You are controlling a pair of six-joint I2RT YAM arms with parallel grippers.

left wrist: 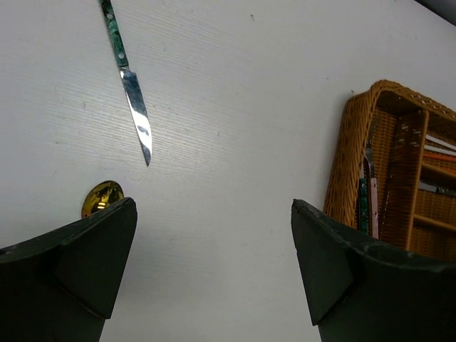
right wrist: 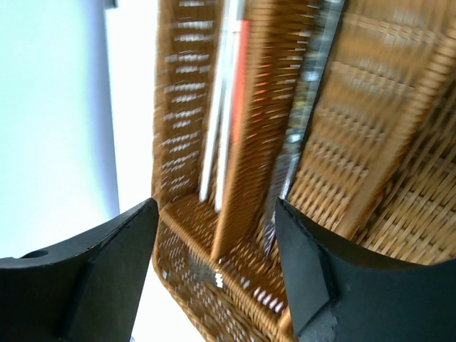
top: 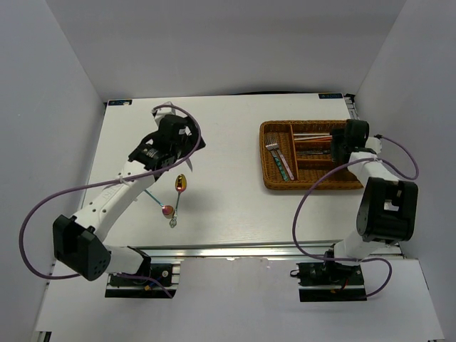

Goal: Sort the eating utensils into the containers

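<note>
A brown wicker tray (top: pixel 274 179) lies at the right. Its crosswise section holds two forks (top: pixel 273 147), and its slots hold red and white chopsticks (top: pixel 312 136) and other cutlery. My right gripper (top: pixel 339 143) hovers open and empty over the tray (right wrist: pixel 206 299); the chopsticks (right wrist: pixel 224 107) show blurred below it (right wrist: pixel 214 274). On the table lie a gold spoon (top: pixel 182 183), a red-bowled spoon (top: pixel 168 210) and a green-handled knife (top: pixel 154 197). My left gripper (top: pixel 187 144) is open and empty above the table (left wrist: pixel 214 274). The knife (left wrist: pixel 134 100) and gold spoon (left wrist: pixel 100 197) lie ahead to its left.
White walls close in the table on three sides. The left arm's purple cable loops over the table near the loose utensils. The tray (left wrist: pixel 356 142) shows at the right of the left wrist view.
</note>
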